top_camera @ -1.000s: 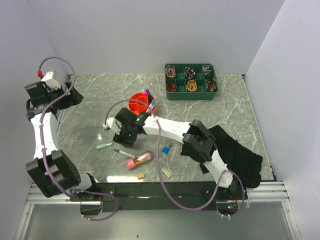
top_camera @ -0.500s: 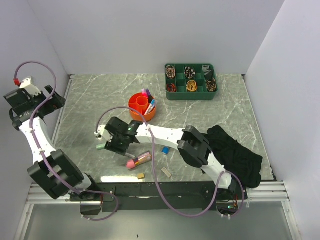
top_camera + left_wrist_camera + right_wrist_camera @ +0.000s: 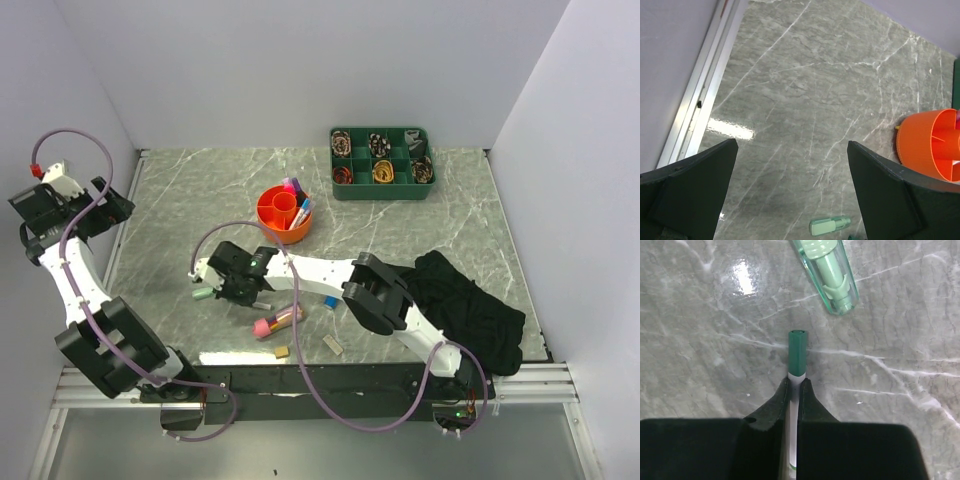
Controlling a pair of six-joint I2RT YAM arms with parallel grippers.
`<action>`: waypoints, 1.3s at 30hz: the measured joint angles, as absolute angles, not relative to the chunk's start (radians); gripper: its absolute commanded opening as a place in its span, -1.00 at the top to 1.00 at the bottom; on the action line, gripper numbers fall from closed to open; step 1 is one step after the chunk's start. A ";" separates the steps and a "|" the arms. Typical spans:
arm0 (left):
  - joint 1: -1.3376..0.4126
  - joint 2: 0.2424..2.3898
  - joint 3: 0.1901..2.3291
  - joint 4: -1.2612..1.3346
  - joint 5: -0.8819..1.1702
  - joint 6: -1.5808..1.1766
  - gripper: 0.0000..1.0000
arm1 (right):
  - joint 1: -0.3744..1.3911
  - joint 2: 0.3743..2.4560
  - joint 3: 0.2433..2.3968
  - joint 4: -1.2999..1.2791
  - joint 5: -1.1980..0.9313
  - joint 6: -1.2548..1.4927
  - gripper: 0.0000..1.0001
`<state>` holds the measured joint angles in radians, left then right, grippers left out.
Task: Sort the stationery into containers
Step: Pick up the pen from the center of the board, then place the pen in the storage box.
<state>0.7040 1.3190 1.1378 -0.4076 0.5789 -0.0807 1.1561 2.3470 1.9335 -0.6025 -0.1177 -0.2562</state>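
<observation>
While flat on table [image 3: 900, 320], green-capped pen [image 3: 797, 352] inside right hand [image 3: 794, 386].

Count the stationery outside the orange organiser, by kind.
Highlighter: 1
Pen: 1
Pink case: 1
Blue piece: 1
Erasers: 2
Total: 6
</observation>
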 measured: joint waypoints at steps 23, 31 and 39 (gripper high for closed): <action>0.207 1.407 1.271 -0.736 0.619 0.374 -0.98 | 0.588 1.679 1.269 0.282 -0.456 -0.123 1.00; 0.096 1.468 1.273 -0.805 0.513 0.405 -0.99 | 0.576 1.740 1.120 0.677 -0.484 -0.051 1.00; 0.079 1.525 1.281 -0.843 0.439 0.395 -0.99 | 0.571 1.861 1.092 0.920 -0.481 0.041 1.00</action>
<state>0.0792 1.5249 1.2812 -0.8429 0.4385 0.3946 0.5713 1.8610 1.0920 0.9203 -0.4808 0.0406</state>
